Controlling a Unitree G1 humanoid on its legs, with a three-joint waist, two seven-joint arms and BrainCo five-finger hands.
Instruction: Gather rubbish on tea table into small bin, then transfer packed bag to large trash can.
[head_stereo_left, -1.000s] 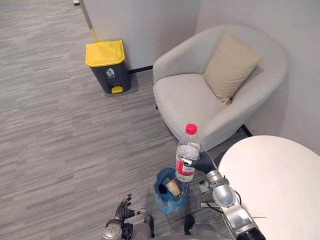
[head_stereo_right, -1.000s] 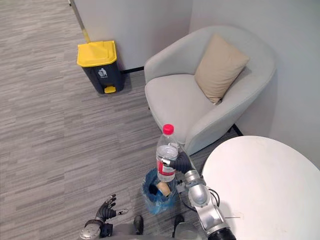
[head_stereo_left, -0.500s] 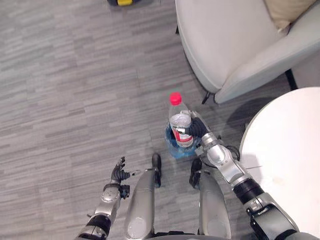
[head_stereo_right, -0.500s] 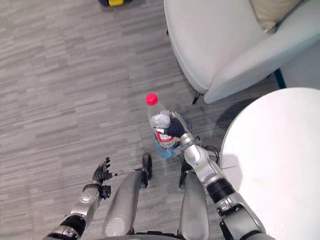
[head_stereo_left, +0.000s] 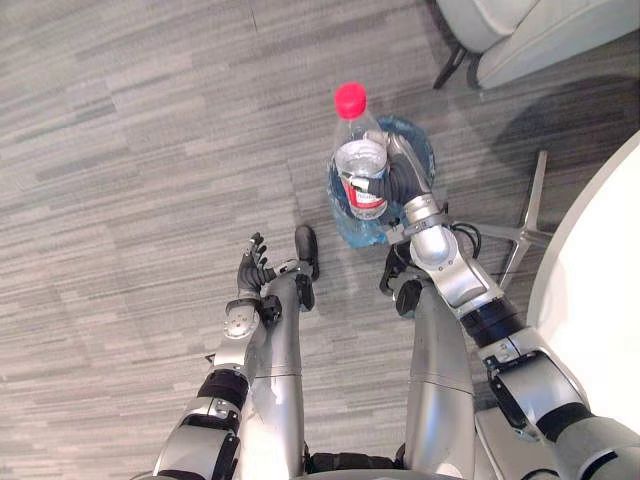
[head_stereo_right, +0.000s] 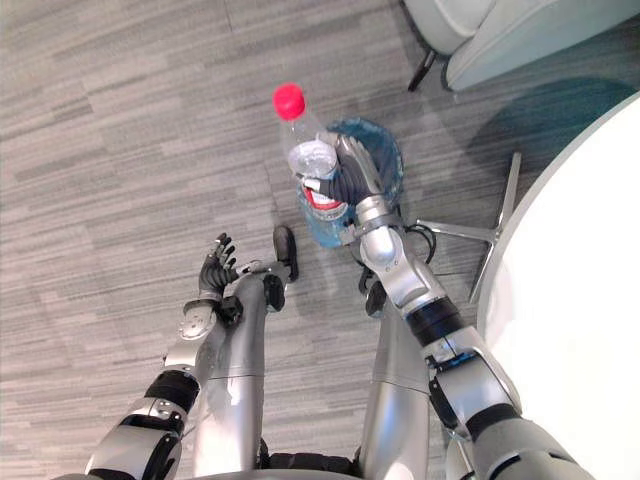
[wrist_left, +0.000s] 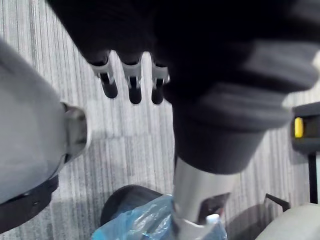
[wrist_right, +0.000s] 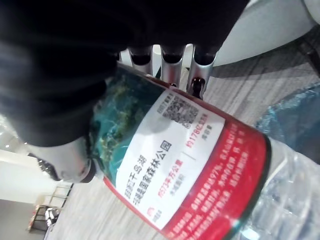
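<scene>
A clear plastic bottle with a red cap and a red-and-white label stands upright in the air. My right hand is shut on the bottle, its fingers curled round the body. The bottle hangs right over the small bin, which is lined with a blue bag and stands on the floor. My left hand hangs low beside my body, away from the bin. Its fingers are straight and hold nothing.
The round white tea table fills the right side, with its metal base legs spread on the floor just right of the bin. An edge of the grey armchair sits at the top right. Grey carpet lies to the left.
The camera has tilted further down, so the armchair and the yellow bin have slid out at the top. The bottle stays in my right hand above the small bin.
</scene>
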